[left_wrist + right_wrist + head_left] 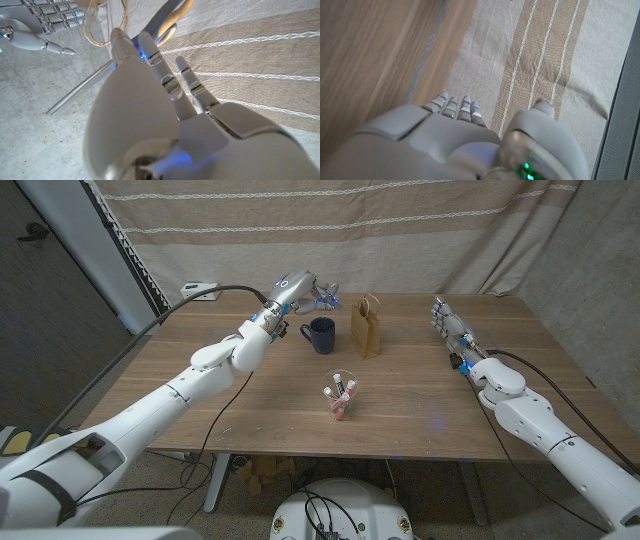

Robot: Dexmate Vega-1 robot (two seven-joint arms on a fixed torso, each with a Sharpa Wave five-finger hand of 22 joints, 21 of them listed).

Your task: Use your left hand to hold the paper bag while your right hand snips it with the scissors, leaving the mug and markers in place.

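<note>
The paper bag (pixel 365 326) is not yet held; the left hand (pixel 303 289) is raised nearby, open and empty. The right hand (pixel 447 323) is empty too, so scissors must be found first.

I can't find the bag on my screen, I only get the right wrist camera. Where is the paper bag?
Observer: The paper bag stands upright near the table's far middle, to the left of your right hand.
Operator: What's next to it?
Observer: A dark mug stands just to its left, not touching it.
Operator: And the markers?
Observer: The markers stand in a clear cup, nearer the robot than the bag.
</note>
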